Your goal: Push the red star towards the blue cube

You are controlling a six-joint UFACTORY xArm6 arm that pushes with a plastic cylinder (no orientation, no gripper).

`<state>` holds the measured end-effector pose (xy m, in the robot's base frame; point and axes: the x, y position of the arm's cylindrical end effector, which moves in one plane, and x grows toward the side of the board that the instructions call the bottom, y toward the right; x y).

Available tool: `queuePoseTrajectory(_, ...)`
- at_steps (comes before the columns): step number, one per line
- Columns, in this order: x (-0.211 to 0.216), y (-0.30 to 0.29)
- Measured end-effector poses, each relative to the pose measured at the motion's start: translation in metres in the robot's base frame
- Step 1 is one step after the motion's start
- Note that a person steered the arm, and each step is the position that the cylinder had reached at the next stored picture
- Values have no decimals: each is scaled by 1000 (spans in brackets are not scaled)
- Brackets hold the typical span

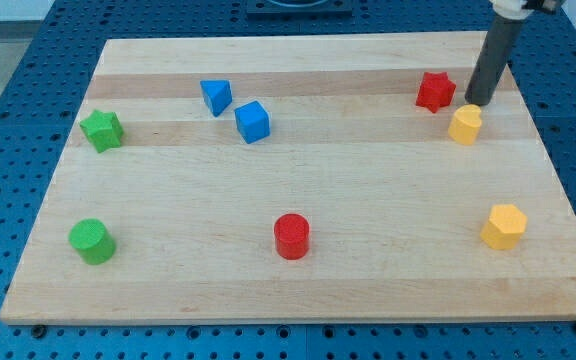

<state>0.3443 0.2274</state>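
Observation:
The red star point(435, 91) lies near the view's top right of the wooden board point(288, 290). The blue cube point(252, 121) sits left of centre near the top, with a blue triangular block point(216, 96) just up and left of it. My tip point(475, 102) is at the lower end of the dark rod, just to the right of the red star, with a small gap between them. It stands just behind a yellow block point(465, 125).
A green star point(101, 130) lies at the left edge and a green cylinder point(92, 241) at the bottom left. A red cylinder point(291, 236) sits bottom centre. A yellow hexagonal block point(504, 226) sits at the lower right.

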Motion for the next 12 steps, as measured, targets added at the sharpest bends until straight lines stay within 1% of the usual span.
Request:
queuePoseTrajectory(2, 1, -32)
queuePoseTrajectory(3, -7, -40)
queuePoseTrajectory(5, -7, -93)
queuePoseTrajectory(6, -7, -107)
queuePoseTrajectory(7, -7, -63)
queuePoseTrajectory(8, -7, -34)
queuePoseTrajectory(9, -6, -28)
queuePoseTrajectory(10, -52, -35)
queuePoseTrajectory(12, -52, -62)
